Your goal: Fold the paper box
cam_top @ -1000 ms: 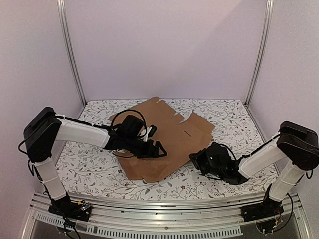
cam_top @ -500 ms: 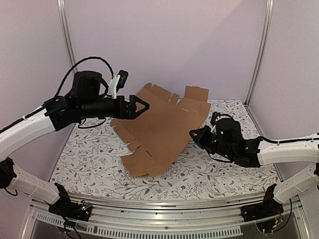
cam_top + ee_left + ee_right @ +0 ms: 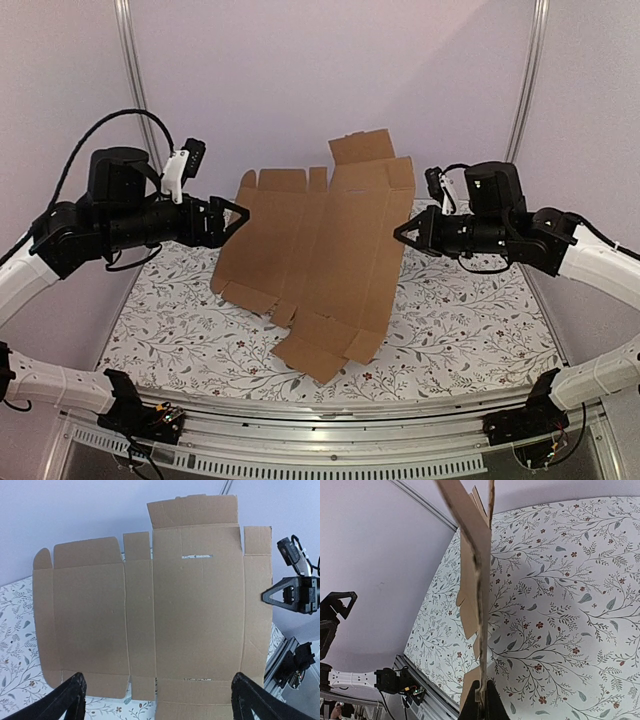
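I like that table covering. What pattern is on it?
The table covering is white with grey leafy sprigs and small reddish flowers, clearest in the right wrist view.

A white cloth (image 3: 450, 330) printed with grey sprigs and small red flowers covers the table (image 3: 300, 404). Pale lilac walls (image 3: 330, 80) enclose three sides; silver metal posts (image 3: 143, 100) stand at the far corners.

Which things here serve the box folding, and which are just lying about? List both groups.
For the job:
- paper box, raised upright
- right gripper, shut on the box's edge
- left gripper, open, facing the box

Not part of it:
- floral table cover
- metal frame posts
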Robot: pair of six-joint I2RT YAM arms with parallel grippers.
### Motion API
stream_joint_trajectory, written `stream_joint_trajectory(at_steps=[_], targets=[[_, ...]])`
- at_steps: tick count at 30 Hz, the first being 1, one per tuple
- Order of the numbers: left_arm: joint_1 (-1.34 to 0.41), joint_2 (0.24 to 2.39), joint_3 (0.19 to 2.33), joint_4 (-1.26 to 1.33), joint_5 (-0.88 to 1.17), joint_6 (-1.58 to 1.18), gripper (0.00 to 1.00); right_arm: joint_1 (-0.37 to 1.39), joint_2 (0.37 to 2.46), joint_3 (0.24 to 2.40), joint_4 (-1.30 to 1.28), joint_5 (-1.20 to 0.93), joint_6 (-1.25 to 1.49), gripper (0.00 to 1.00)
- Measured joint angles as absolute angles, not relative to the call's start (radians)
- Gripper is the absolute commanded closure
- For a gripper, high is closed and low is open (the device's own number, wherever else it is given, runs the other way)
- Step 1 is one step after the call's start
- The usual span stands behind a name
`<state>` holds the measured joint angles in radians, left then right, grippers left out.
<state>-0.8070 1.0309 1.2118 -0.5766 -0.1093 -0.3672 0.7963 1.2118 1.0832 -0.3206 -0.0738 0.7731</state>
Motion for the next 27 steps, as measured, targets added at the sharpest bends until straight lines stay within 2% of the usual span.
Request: stream_joint_trajectory(at_steps=[7, 12, 27], targets=[[-0.807, 1.007, 1.179, -0.6, -0.122, -0.366, 0.01, 0.703, 1.22, 1.3, -0.668, -0.13, 0.595, 1.0], [-0.807, 0.994, 1.16, -0.608, -0.121, -0.366, 0.01, 0.673, 1.333, 1.463, -0.834, -0.132, 0.482, 1.0], [-0.807, 0.911, 1.11, -0.619, -0.121, -0.371, 0.01, 0.675, 1.755, 2.016, -1.243, 0.165, 0.183, 1.0]])
